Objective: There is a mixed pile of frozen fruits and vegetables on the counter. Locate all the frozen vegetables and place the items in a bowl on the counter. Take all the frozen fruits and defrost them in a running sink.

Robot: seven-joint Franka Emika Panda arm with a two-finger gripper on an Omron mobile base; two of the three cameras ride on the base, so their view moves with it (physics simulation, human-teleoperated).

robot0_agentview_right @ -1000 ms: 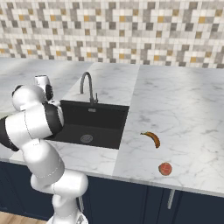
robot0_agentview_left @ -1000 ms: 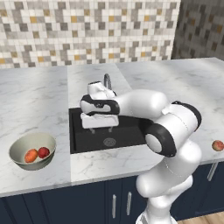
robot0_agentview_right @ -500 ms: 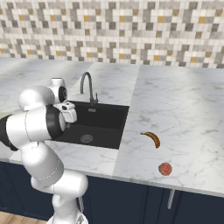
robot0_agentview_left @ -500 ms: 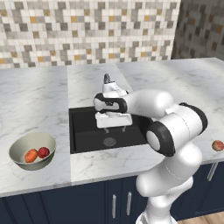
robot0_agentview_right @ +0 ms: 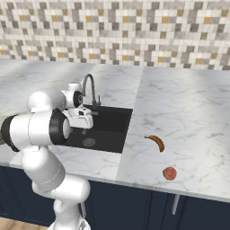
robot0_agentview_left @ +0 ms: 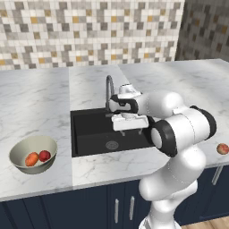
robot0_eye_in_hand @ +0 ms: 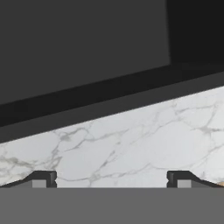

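Observation:
The beige bowl (robot0_agentview_left: 26, 145) stands on the counter (robot0_agentview_left: 40, 94) at the left, holding the orange carrot piece (robot0_agentview_left: 31, 159) and the glossy red ball (robot0_agentview_left: 44, 155). My gripper (robot0_agentview_left: 130, 132) hangs open and empty over the right part of the black sink (robot0_agentview_left: 89, 129), just in front of the faucet (robot0_agentview_left: 108, 89). From the right base view the gripper (robot0_agentview_right: 84, 130) is above the sink (robot0_agentview_right: 110, 123). The banana (robot0_agentview_right: 156, 142) and the reddish-peach ball (robot0_agentview_right: 169, 173) lie on the counter (robot0_agentview_right: 188, 108) to the sink's right. The hand view has open fingertips (robot0_eye_in_hand: 43, 179) over the sink's rim and marble (robot0_eye_in_hand: 131, 144).
A tiled wall runs behind the counter. The reddish-peach ball (robot0_agentview_left: 222, 148) sits close to the counter's front edge at the far right. The faucet (robot0_agentview_right: 90, 87) rises right behind my hand. Dark navy cabinets sit below.
The arm has swung rightward across the sink, away from the bowl side. The jaws have stayed open and empty. The food items have not moved.

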